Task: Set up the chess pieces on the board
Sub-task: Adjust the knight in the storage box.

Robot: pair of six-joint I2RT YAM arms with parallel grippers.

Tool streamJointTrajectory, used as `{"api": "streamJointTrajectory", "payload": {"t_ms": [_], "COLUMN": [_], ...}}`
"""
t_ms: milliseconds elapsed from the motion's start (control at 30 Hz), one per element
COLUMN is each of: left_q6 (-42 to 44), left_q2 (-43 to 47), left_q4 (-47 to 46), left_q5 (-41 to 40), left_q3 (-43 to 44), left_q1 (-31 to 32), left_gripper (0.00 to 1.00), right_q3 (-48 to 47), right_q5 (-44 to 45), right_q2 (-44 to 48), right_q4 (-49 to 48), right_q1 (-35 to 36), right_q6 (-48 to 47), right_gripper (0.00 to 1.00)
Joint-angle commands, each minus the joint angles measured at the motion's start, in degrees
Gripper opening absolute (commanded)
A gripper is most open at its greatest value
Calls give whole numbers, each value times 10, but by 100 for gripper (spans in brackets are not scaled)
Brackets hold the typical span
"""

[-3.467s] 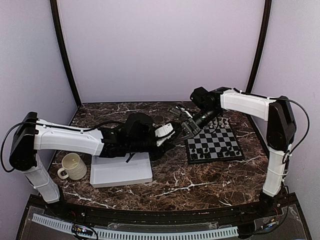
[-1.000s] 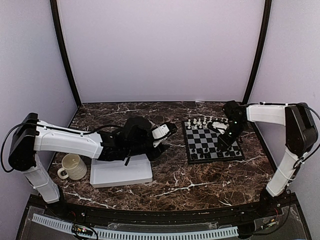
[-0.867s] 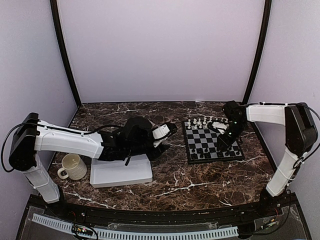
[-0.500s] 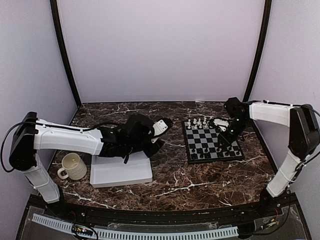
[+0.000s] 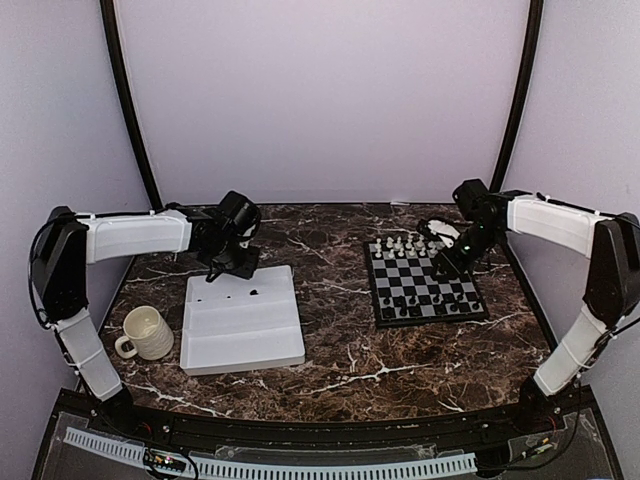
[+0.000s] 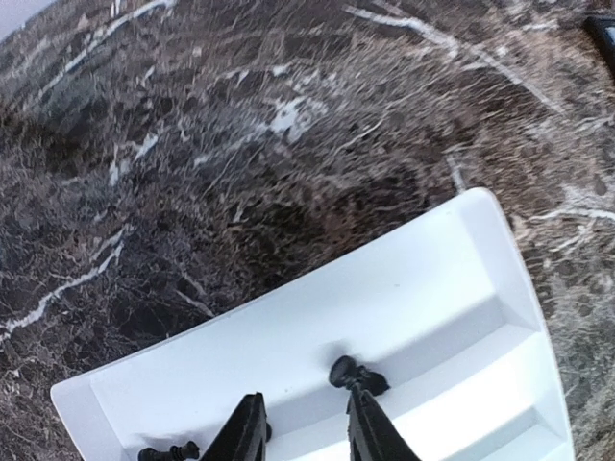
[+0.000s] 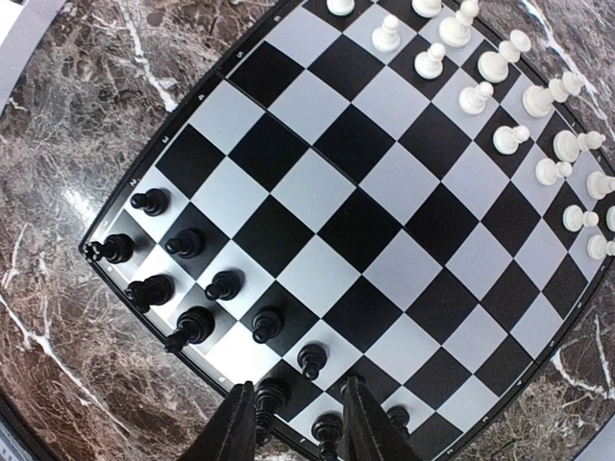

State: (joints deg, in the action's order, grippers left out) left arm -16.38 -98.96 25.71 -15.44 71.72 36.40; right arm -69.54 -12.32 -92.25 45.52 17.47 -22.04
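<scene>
Now, left fingers (image 6: 246,432) apart over white tray (image 6: 432,279) — right fingers (image 7: 238,423) apart over board's (image 7: 365,230) black chess pieces (image 7: 224,284).

No writing, number, brand or sign can be read in any view, except on the board's rim; the board (image 7: 327,221) shows only black and silver checks, with small numbers legible on its rim. The tray (image 5: 243,335), the mug (image 5: 145,333) and the arm shells look plain; nothing on them is legible.
</scene>
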Motion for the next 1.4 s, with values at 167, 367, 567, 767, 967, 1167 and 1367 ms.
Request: {"api": "streamJointTrajectory", "payload": {"t_ms": [167,367,567,767,967,1167,1367], "left_q6": [140,214,181,127,70,53,49], "left_q2": [-112,-159,-187,-191,-187,-150,-105], "left_q4": [126,160,203,219,224,210,186], "left_q5": [110,132,152,171,207,225,236], "left_q3": [93,138,160,152,145,151,143], "left_q1": [-48,-53,-61,-70,-106,-123,-131], "left_gripper": [31,35,36,27,3,0,0], "right_q3": [-42,-37,-43,-53,-61,-79,-86], "right_q5": [-62,-62,-66,-77,-80,-79,-73], "right_q2": [-13,-18,-33,-50,-55,-63,-68], "right_q4": [9,16,20,22,29,38,42], "right_q1": [-2,-2,-2,-2,-2,1,8], "right_q6": [-5,-10,-12,-9,-9,-10,-10], "right_gripper": [33,33,33,33,33,33,33]}}
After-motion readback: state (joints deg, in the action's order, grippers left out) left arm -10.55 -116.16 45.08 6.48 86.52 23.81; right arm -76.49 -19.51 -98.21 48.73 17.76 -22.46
